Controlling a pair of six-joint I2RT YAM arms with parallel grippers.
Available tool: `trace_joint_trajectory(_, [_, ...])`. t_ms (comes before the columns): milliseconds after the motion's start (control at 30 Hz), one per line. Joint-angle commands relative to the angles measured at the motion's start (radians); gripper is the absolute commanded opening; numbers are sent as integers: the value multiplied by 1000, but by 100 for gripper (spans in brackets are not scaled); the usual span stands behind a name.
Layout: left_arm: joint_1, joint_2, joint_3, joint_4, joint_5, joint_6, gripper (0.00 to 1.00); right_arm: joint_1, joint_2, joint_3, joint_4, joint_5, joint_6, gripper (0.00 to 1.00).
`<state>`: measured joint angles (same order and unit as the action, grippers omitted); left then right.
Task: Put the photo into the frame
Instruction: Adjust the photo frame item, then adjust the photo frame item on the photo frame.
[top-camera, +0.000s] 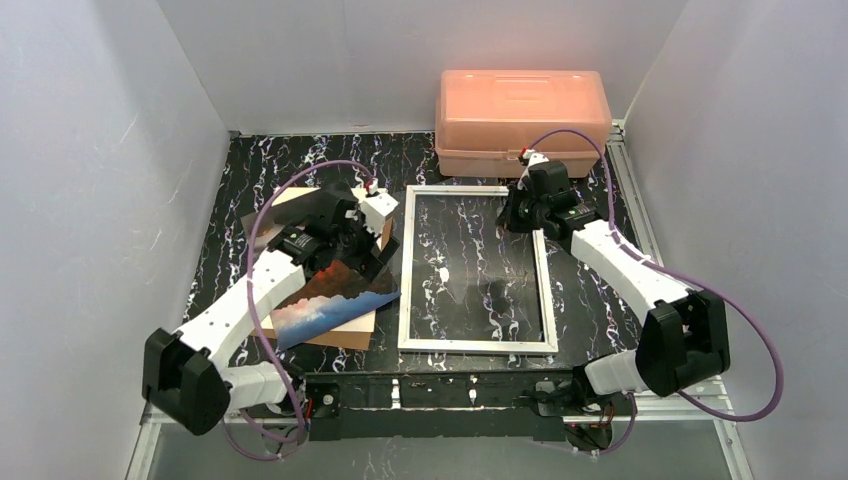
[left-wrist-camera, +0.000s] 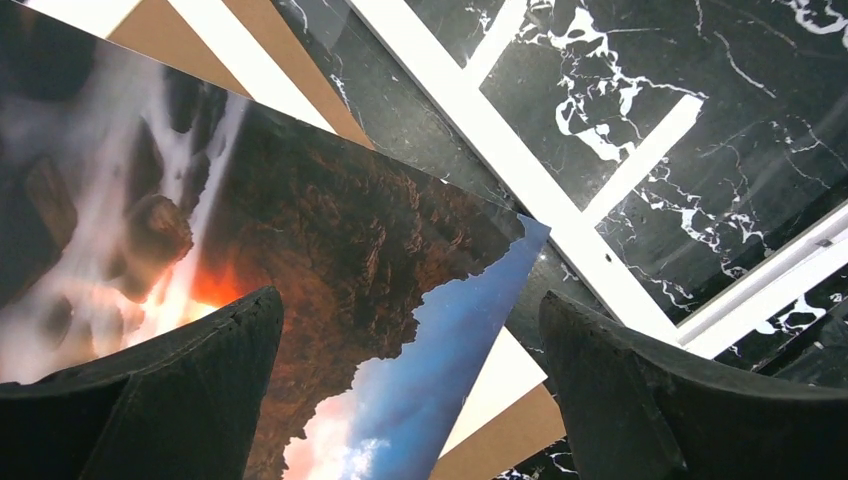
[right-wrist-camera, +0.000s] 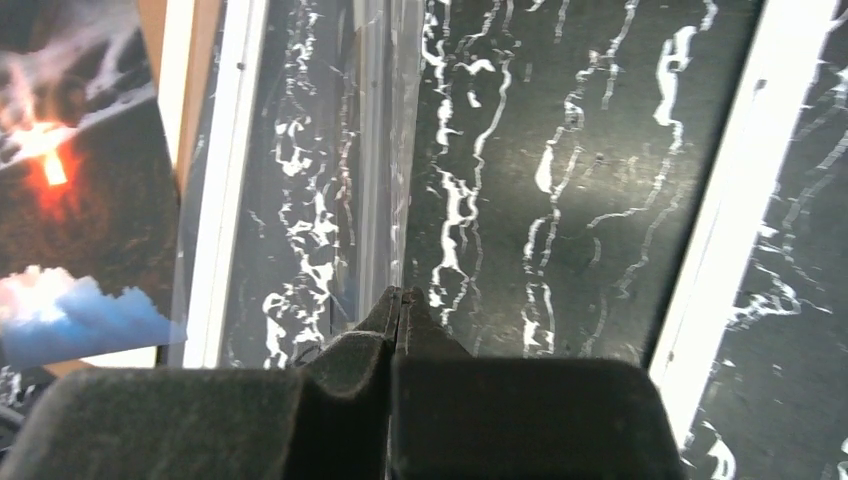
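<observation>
1. The photo (top-camera: 330, 300) lies flat and skewed on a brown backing board (top-camera: 352, 333), left of the frame (top-camera: 404, 300). It is outside the frame opening. Its blue-white end points toward the near edge of the table (top-camera: 590, 300).
2. In the left wrist view, the photo's (left-wrist-camera: 330, 250) blue corner reaches the frame's (left-wrist-camera: 520, 170) left rail. The backing board (left-wrist-camera: 505, 440) shows beneath it.
3. The left gripper (top-camera: 368, 250) hangs over the far, dark end of the photo. Its fingers (left-wrist-camera: 180, 390) are spread wide and hold nothing, with the print visible between them.
4. The frame lies flat at table centre, with the marble pattern visible through its opening.
5. The right gripper (top-camera: 512, 215) sits just inside the frame's far right corner. Its fingertips (right-wrist-camera: 385, 315) are pressed together.
6. The right wrist view is poor. A thin clear edge (right-wrist-camera: 380, 150), possibly the pane, seems to run into the closed tips. I cannot tell whether it is pinched.
7. A pink plastic box (top-camera: 523, 120) stands at the back, beyond the frame.
</observation>
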<state>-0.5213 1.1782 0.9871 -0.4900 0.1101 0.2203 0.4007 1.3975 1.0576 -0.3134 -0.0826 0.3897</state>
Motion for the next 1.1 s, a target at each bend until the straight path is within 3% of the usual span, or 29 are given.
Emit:
trace_joint_trajectory(0, [9,67,42,11,19,-5,96,-6,-64,-27,23,119,-77,1])
trace_joint_trajectory(200, [19,158,52,72,37,-18,94,-12,-94,-75,63,127,-86,1])
trace_joint_trajectory(633, [35,345,141,17,101,-33,89,-36,-91,-84,66,117,-142,1])
trace_joint_trajectory(1067, [49,391,104,86,76,-92,83,-47,-104,-130,103,91,-61,1])
